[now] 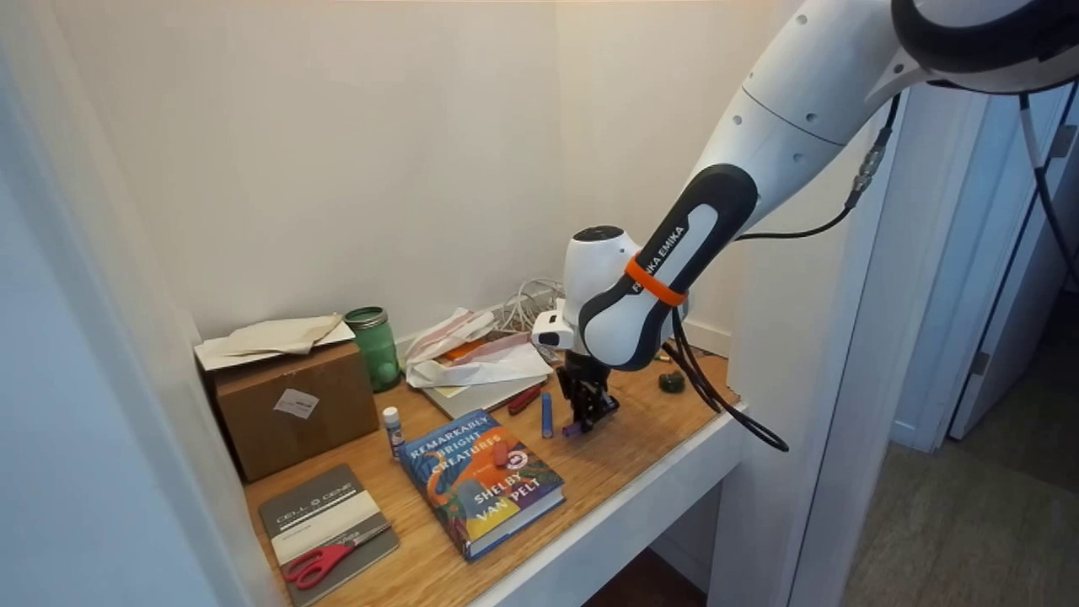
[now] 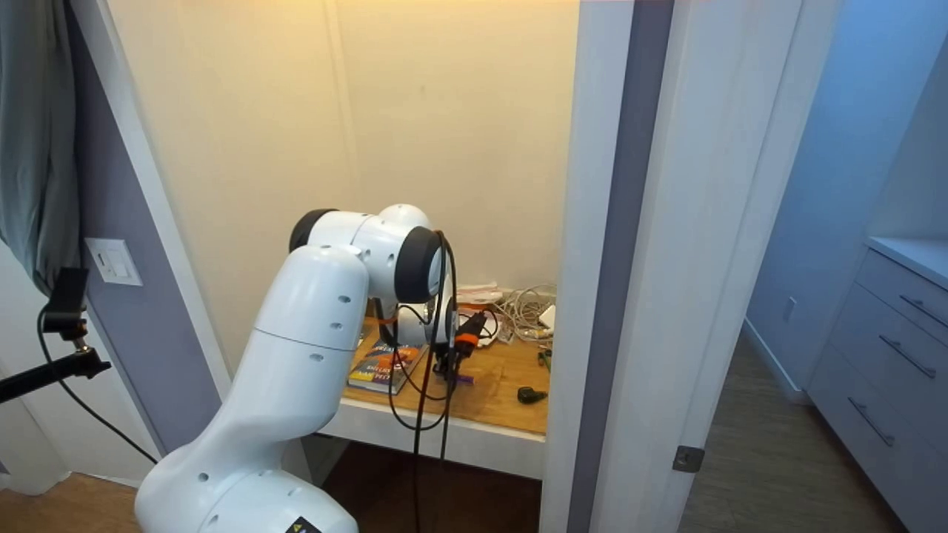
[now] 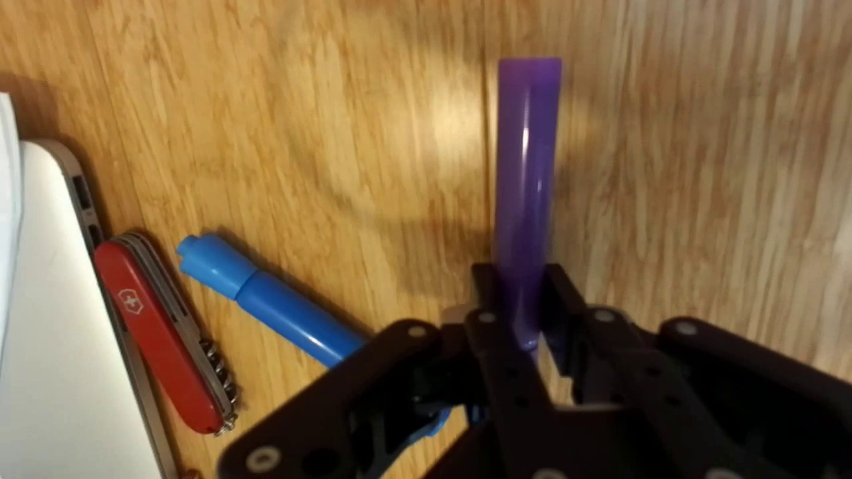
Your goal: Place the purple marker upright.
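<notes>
Wood-grained desktop [image 1: 628,459] between pale walls [image 1: 362,152]: purple marker held, not yet upright

Nearest: black two-fingered gripper [image 3: 521,283], set narrow on one end of a slim, glossy, violet-purple cylindrical marker [image 3: 527,159], a fingertip on either side. The rounded end lies between the fingers; the flat-cut end projects free. In both exterior views the free length points sideways, nearer level than vertical. Whether it touches the wood cannot be told.

Handling note: the step in hand appears to be tipping the marker upright. The flat end looks the better foot, so the wrist does best to turn until that end faces down, raised enough that nothing scrapes or twists the grip. Lower it plumb, let the whole flat face seat, part the fingers evenly, then leave along the marker's length; a sideways brush would probably topple so slender a piece.

Just beside: blue capped marker [image 3: 293,316], cylindrical, lying down; keep the footing clear of it.

Near: red pocket knife [image 3: 160,332], folded, along the edge of a silver laptop [image 3: 53,319].

Further: thick hardback book [image 1: 485,480], multicoloured cover.

Well apart: green glass jar [image 1: 373,346], upright, beside a brown cardboard box [image 1: 295,413].
</notes>
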